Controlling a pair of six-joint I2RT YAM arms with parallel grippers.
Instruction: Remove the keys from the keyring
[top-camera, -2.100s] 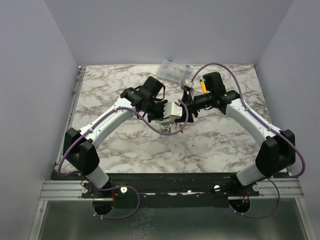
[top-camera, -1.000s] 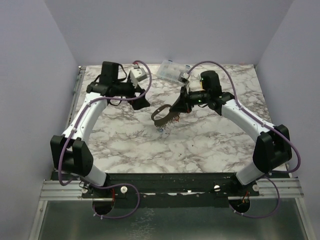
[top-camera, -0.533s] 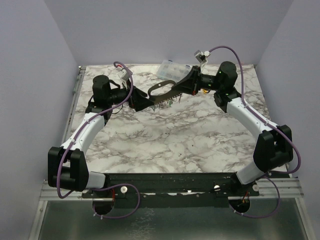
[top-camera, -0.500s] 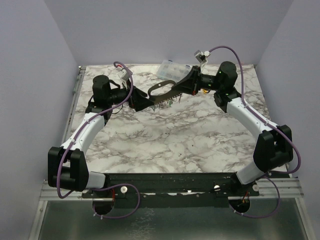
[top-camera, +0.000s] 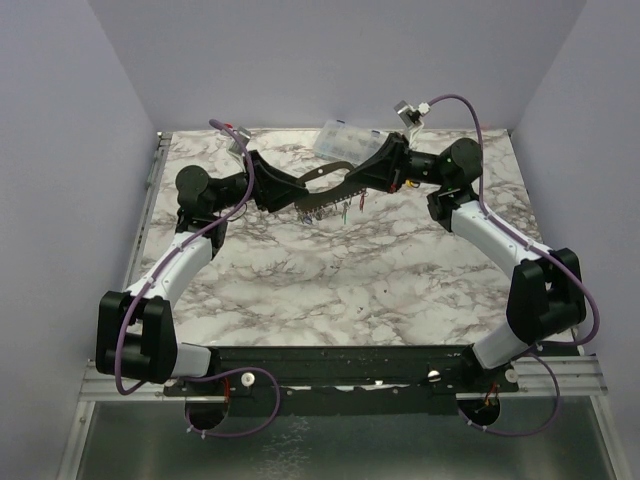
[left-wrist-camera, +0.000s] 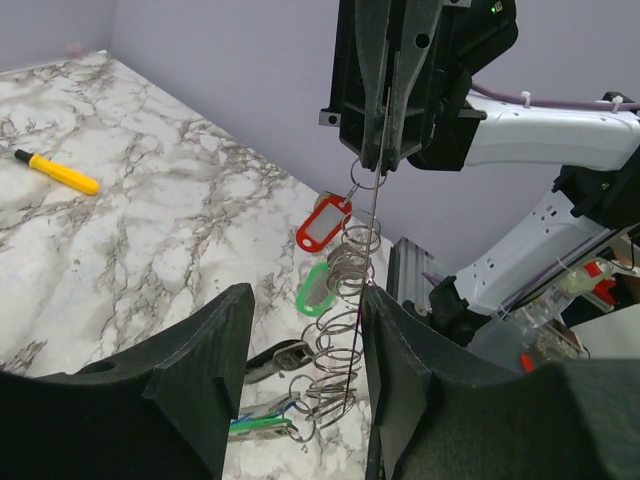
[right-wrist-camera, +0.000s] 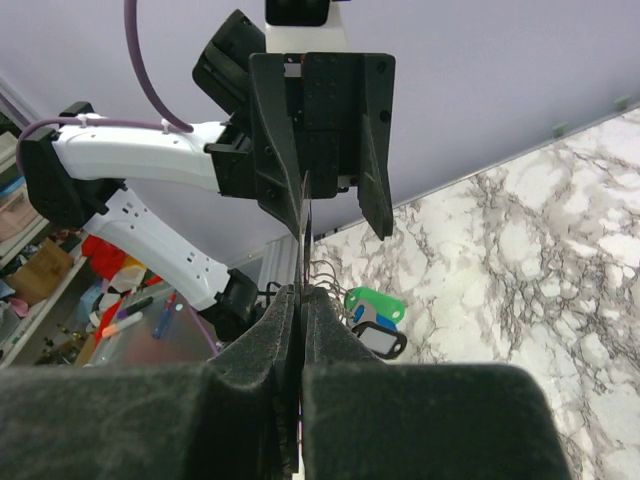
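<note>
keyring (top-camera: 320, 203) rose; left wrist view shows its red tag (left-wrist-camera: 322, 225).

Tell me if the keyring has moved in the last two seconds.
Yes. The keyring rose well higher above the table, with little sideways movement.

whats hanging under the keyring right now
A row of small wire rings hangs under the keyring, carrying a red tag, a green tag and a dark key. More keys at the near end are partly hidden by the left pincer.
</note>
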